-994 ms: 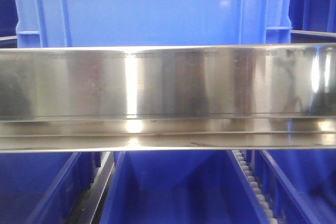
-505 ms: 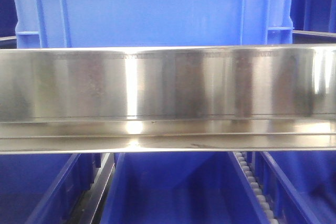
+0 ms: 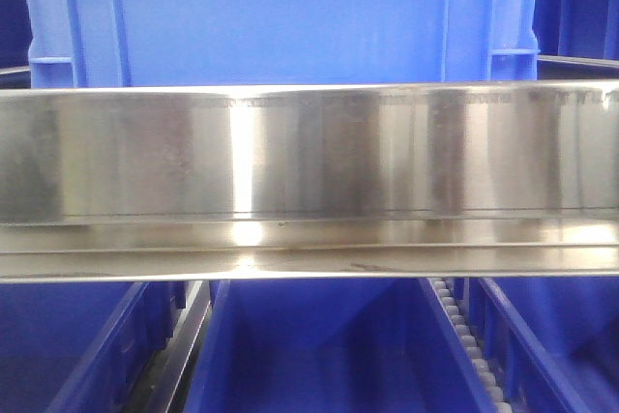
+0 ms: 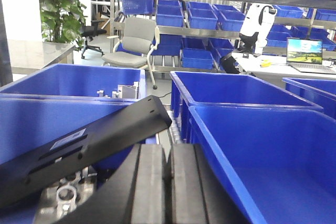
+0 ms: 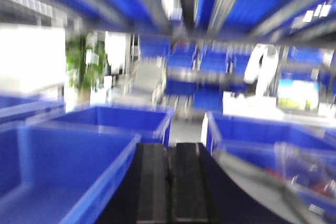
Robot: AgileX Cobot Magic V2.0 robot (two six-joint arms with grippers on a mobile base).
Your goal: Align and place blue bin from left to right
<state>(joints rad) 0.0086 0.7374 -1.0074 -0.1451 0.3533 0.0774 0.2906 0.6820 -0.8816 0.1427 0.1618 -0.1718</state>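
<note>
Exterior front-facing: blue bin (image 3: 280, 16) behind rail (image 3: 309, 171); left end effector (image 4: 168, 182), right end effector (image 5: 169, 182) not in view.

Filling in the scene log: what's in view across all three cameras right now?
blue bin: 1, bright blue, behind the rail, top of front view
steel rail: 1, silver, across the middle of front view
lower bins: 3 partly seen, darker blue, below the rail
roller track: 1, white rollers, between centre and right lower bins
open bins: several, dark blue, ahead of the left wrist
shelved bins: many, blue, background rack
chair: 1, grey, background
plant: 1, green, far left
laptop: 1, open, right desk
black slanted part: 1, unidentified, beside left fingers
left fingers: 2, black, shut together
right fingers: 2, black, shut together, blurred view
</note>
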